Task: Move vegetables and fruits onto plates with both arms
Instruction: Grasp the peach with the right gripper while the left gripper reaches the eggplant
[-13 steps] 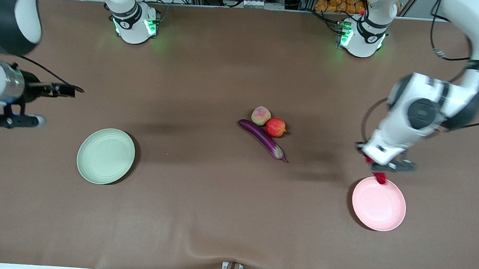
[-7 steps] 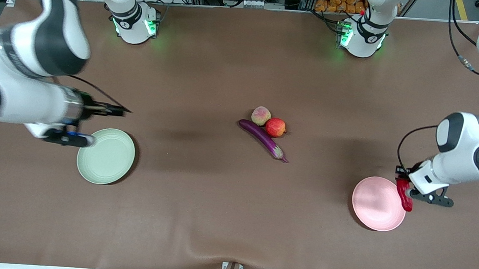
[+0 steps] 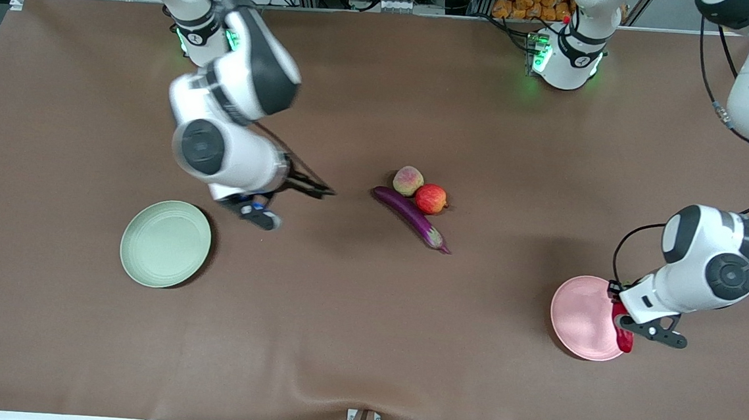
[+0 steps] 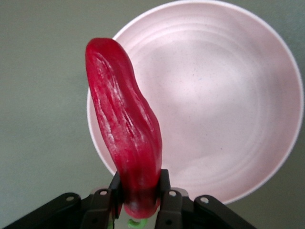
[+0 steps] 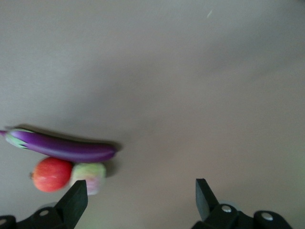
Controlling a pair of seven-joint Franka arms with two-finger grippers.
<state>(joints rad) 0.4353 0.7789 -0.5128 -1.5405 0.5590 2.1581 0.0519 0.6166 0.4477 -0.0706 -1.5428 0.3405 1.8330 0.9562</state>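
from the front i see the left gripper point(image 3: 623, 323) over the pink plate point(image 3: 581, 317), clamped on the red chili point(image 3: 623, 333). the right gripper point(image 3: 313, 189) hangs over bare table between the green plate point(image 3: 165, 243) and the eggplant point(image 3: 410, 218), apple point(image 3: 431, 199) and peach point(image 3: 408, 181) at mid-table. in the left wrist view the chili point(image 4: 126, 133) sits pinched between closed fingers above the plate point(image 4: 228, 95). the right wrist view shows fingers point(image 5: 76, 200) spread wide, holding nothing, with the eggplant point(image 5: 62, 145) ahead.
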